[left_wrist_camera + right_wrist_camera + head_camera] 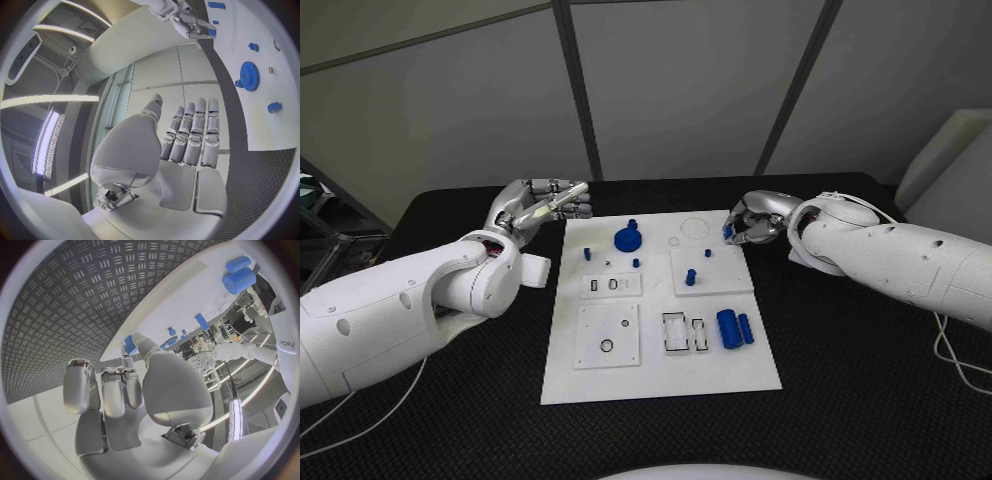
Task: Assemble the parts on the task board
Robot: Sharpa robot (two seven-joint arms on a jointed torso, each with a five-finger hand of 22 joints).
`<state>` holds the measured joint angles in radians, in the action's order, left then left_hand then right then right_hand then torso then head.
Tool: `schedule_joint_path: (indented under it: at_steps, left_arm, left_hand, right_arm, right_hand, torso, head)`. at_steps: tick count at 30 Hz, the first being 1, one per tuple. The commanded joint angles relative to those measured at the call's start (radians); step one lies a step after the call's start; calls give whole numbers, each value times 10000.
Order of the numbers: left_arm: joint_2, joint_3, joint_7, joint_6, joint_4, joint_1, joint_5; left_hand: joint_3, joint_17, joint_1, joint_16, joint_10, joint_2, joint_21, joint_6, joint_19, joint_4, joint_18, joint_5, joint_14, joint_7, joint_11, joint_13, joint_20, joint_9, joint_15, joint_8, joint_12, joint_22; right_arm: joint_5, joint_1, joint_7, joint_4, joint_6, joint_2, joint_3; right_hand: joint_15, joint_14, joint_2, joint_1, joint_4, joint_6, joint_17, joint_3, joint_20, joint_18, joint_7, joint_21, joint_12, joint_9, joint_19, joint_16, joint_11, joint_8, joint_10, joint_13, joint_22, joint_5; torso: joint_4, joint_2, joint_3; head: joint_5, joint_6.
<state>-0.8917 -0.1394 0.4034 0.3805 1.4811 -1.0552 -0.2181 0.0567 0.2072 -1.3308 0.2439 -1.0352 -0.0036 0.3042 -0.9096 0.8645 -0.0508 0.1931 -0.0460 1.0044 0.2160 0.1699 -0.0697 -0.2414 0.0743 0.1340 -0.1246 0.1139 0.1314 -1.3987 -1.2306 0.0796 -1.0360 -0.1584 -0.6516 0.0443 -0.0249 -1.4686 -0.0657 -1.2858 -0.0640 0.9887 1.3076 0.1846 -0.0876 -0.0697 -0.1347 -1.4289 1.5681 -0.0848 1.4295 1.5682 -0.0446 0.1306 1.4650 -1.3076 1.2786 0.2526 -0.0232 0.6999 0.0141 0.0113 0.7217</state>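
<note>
**Right hand pinching a part at the board's far right edge, left hand idle**

Your right hand point(756, 222) sits at the far right edge of the board point(661, 375), fingers curled in. In the right wrist view the thumb and a finger point(128, 362) close on a small blue part point(130, 344) right at the board's edge, so it's pinching that piece. In the head view the same part point(730, 232) shows as a blue sliver under the fingers. Can't tell if it's lifted or touching the board.

Your left hand point(542, 205) hovers just off the board's far left corner, over the black table point(862, 400). In the left wrist view its fingers point(194, 132) lie straight and side by side, thumb apart, nothing in them.

On the board you've got:
- blue gear point(629, 239) near the far middle, also seen in the left wrist view point(249, 76)
- a small peg point(633, 222) just beyond the gear
- small pegs point(586, 254) on the left side, near the gear
- two small pegs point(691, 275) on the raised right plate
- a big cylinder point(728, 328) and a slimmer one point(746, 329) lying side by side near the right edge, close to you
- rectangular slots point(676, 333) just left of those cylinders
- a square plate with an oval hole point(607, 346) on the near left

Both arms are well apart, the board between them
</note>
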Motion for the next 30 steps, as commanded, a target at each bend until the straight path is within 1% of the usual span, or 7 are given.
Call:
schedule_joint_path:
  at_steps: [1,6,12,15,22,26,30]
  left_arm:
    - [-5,-4,69,-90,22,-13,-4]
    - [-8,-4,67,-89,23,-13,-4]
    - [-11,-4,64,-92,17,-13,-4]
    - [-16,-4,60,-92,10,-13,-4]
    - [-57,-4,43,-77,6,-14,-4]
    - [-102,-4,15,-72,25,-16,-4]
    - [-134,-4,-3,-69,52,-21,-4]
  left_hand:
    - [-44,9,18,-34,-66,79,-48,-67,-73,21,-141,-6,-55,35,-1,-4,0,-12,-27,33,-46,-9]
    - [-44,9,18,-34,-66,79,-48,-67,-73,21,-141,-6,-55,35,-1,-4,0,-12,-27,33,-46,-9]
    - [-44,9,18,-34,-66,79,-48,-67,-73,21,-141,-6,-55,35,-1,-4,0,-12,-27,33,-46,-9]
    - [-44,9,18,-34,-66,79,-48,-67,-73,21,-141,-6,-55,35,-1,-4,0,-12,-27,33,-46,-9]
    - [-38,12,5,-41,-66,105,-59,-69,-79,28,-138,-7,-64,36,1,-3,-6,-14,-24,41,-55,-16]
    - [-38,12,5,-41,-66,105,-59,-69,-79,28,-138,-7,-64,36,1,-3,-6,-14,-24,41,-55,-16]
    - [-38,12,5,-41,-66,105,-59,-69,-79,28,-138,-7,-64,36,1,-3,-6,-14,-24,41,-55,-16]
  right_arm:
    - [-65,0,-5,11,-75,5,3]
    - [-35,1,1,8,-406,-11,3]
    - [506,2,-197,-143,-1261,-84,2]
    - [876,1,-359,-330,-1583,-163,-1]
    - [1322,-12,-1005,-1199,-1974,-473,-20]
    - [1423,-45,-1442,-1902,-1979,-593,-44]
    - [1456,-93,-1870,-2537,-1905,-531,-57]
  right_hand:
    - [70,-1022,170,24,105,214,2632,19,-35,117,12,-68,27,-32,29,26,-60,123,1058,-2632,31,-57]
    - [52,-1022,304,8,133,492,2632,81,-27,118,49,-79,27,-80,32,26,-32,240,1058,-2632,49,-40]
    - [22,-1022,468,-124,85,591,2632,217,-4,122,65,-97,27,-94,44,26,-10,260,1058,-2632,80,-27]
    - [11,-1022,550,-205,37,613,2632,326,11,123,67,-104,27,-95,47,26,-3,250,1058,-2632,90,-222]
    - [8,-1022,624,-274,-23,595,2632,464,18,109,57,-74,27,-86,11,26,-7,208,1058,-2632,22,-386]
    - [11,-1022,631,-283,-37,578,2632,490,17,106,50,-66,27,-81,2,26,-12,192,1058,-2632,5,-399]
    - [13,-1022,627,-276,-40,564,2632,498,17,102,42,-56,27,-77,-8,26,-17,180,1058,-2632,-16,-403]
  torso:
    - [-14,-2,0]
    - [-5,-2,4]
    - [-7,-4,1]
    - [-25,-9,6]
    - [-20,-21,-15]
    - [-30,-36,-18]
    - [-44,-64,-47]
  head:
    - [5,6]
    - [12,4]
    - [22,-1]
    - [7,4]
    - [27,-32]
    - [-35,-15]
    - [-105,-13]
